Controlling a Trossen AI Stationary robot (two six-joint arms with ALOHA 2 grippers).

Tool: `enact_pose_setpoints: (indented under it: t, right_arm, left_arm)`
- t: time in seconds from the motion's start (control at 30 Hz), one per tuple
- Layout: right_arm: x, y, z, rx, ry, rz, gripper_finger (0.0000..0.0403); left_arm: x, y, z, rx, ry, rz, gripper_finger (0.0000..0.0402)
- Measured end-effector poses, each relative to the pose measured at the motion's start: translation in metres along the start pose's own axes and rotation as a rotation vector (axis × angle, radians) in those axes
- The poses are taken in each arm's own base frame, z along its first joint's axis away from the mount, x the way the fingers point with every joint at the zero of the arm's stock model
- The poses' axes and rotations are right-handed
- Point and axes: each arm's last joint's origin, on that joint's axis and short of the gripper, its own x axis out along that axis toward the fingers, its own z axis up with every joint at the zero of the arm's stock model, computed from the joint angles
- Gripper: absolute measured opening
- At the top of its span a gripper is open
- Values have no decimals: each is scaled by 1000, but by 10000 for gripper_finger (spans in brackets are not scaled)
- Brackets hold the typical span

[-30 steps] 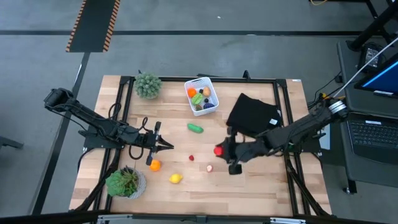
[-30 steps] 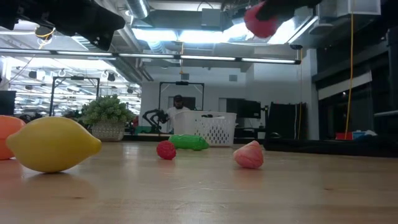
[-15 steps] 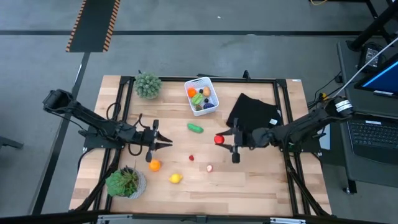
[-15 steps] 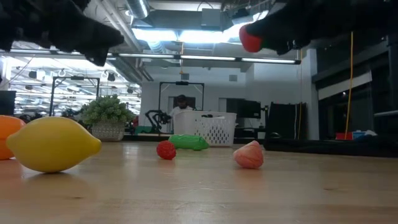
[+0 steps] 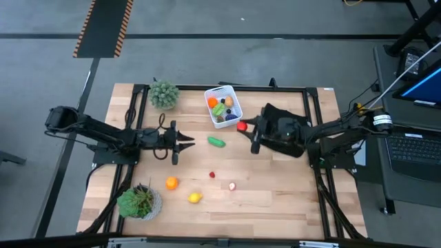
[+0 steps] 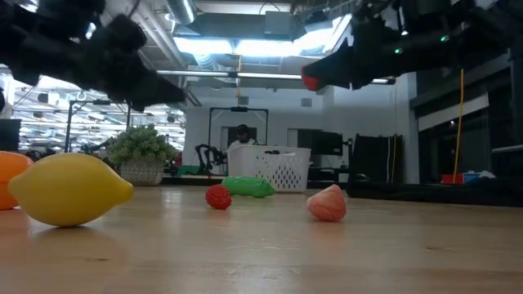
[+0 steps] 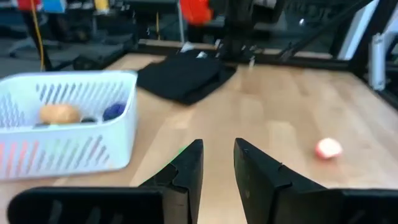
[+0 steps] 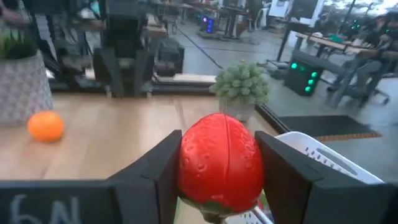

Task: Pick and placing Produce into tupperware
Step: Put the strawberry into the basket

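Right tool: the right tool hangs above the desk, just beside the near corner of the tupperware, its two fingers clamped on a red strawberry.
Strawberry: held clear of the desk, long axis running up and down between the fingers in the right wrist view, with the green end at the bottom of that picture; in the high view it shows as a red dot at the tool's tip, next to the tub's rim.
Left tool: the left tool hovers over the desk left of the green vegetable, fingers a narrow gap apart and holding nothing.
Tupperware: the white tupperware sits at the far middle of the desk, already holding orange, green, yellow and dark pieces.
Green vegetable: the green vegetable lies flat just in front of the tub, long axis roughly left to right.
Loose produce: an orange, a lemon, a small red berry and a pink piece lie on the near half of the desk, apart from one another.
Black cloth: the black cloth lies under the right arm.
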Motion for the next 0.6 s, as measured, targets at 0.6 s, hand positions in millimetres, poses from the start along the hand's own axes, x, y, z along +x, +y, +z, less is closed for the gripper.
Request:
enact_pose_setpoints:
  t: [0.6]
  right_arm:
    - [49,-41,4,80,1,-66,180]
  left_arm:
    - [19,45,-1,19,-50,-26,110]
